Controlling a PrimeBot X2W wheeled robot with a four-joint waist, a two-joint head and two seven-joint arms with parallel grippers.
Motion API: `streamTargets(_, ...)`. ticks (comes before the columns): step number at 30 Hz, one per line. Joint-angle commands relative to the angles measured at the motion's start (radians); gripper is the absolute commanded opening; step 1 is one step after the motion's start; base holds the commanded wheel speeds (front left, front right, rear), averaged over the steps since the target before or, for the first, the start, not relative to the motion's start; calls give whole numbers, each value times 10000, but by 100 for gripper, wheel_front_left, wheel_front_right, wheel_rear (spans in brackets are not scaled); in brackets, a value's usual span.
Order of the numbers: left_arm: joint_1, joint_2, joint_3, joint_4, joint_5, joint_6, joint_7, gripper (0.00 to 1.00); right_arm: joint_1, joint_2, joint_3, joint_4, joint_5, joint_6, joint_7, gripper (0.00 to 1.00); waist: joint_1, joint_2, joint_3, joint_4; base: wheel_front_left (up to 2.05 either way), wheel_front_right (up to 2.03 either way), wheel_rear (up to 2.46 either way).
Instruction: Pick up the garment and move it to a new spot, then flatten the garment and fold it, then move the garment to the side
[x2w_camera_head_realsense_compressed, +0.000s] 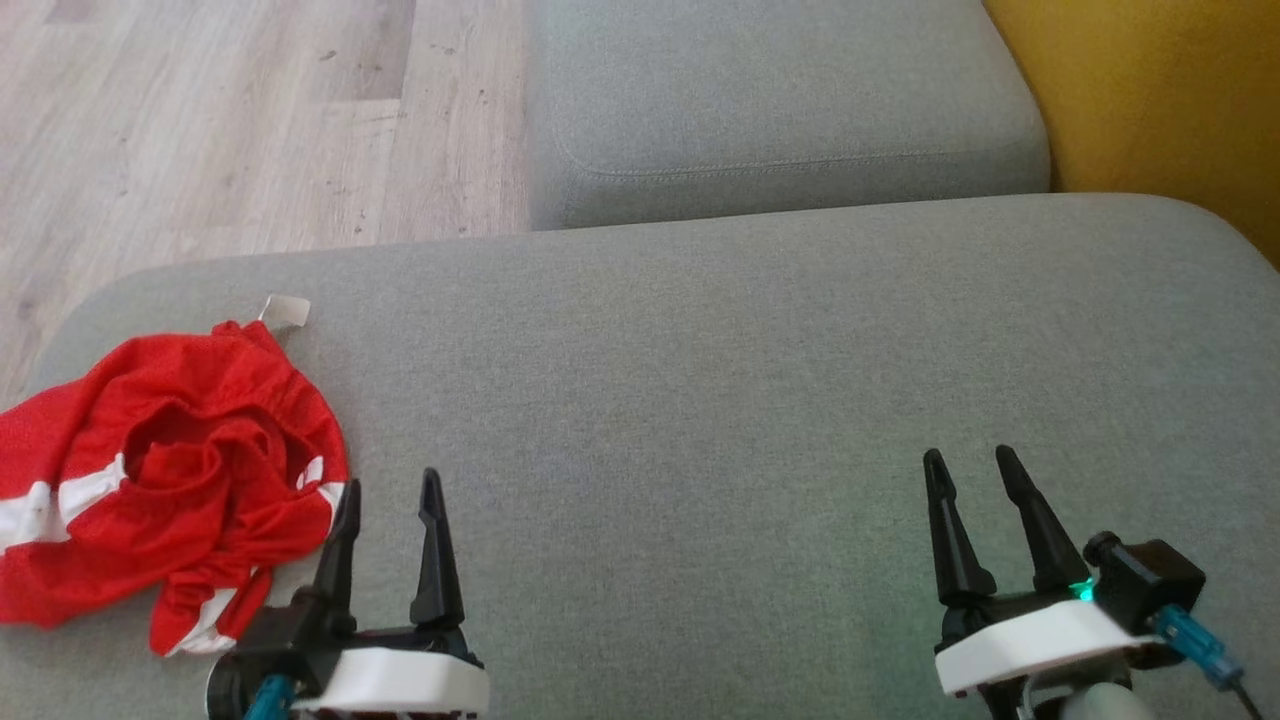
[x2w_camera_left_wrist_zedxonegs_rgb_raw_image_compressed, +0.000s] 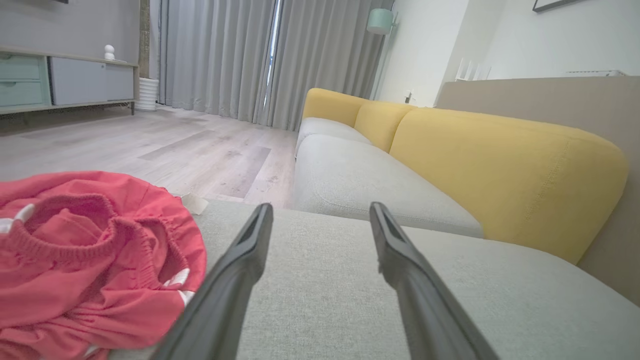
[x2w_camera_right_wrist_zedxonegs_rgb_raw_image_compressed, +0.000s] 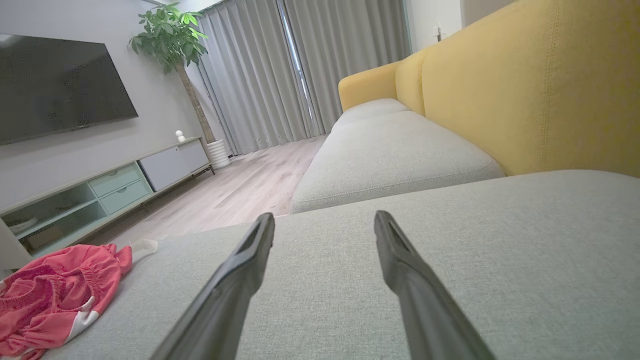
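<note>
Garment (x2w_camera_head_realsense_compressed: 170, 480): red with white stripes, crumpled in a heap at the near left of the grey seat cushion (x2w_camera_head_realsense_compressed: 760, 380). Its left edge is cut off in the head view; a white tag (x2w_camera_head_realsense_compressed: 287, 310) sticks out on the far side.
Left gripper (x2w_camera_head_realsense_compressed: 390, 482): jaws apart, empty, just right of the heap; contact cannot be told.
Right gripper (x2w_camera_head_realsense_compressed: 968, 453): jaws apart, empty, well apart at near right.
Cabinet (x2w_camera_right_wrist_zedxonegs_rgb_raw_image_compressed: 100, 195), across the floor: drawers closed; the open shelf holds pale items too small to identify.
</note>
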Motion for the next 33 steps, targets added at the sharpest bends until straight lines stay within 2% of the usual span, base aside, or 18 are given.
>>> streamTargets(1,-428,50,226,-300,383,136,-185,100,-431,-85,140,-293,-366,-6,-187,100,0,0,-28,-10,0,0,0)
streamTargets(23,-342,23,250,267,2430,707,-797,100,-381,-104,57,17,-2787,-7,-795,100,0,0,-244,-103,0,0,0)
streamTargets(33,-328,17,275,497,2305,680,-797,100,-290,-104,35,118,-2844,-7,-795,100,0,0,-344,-98,0,0,0)
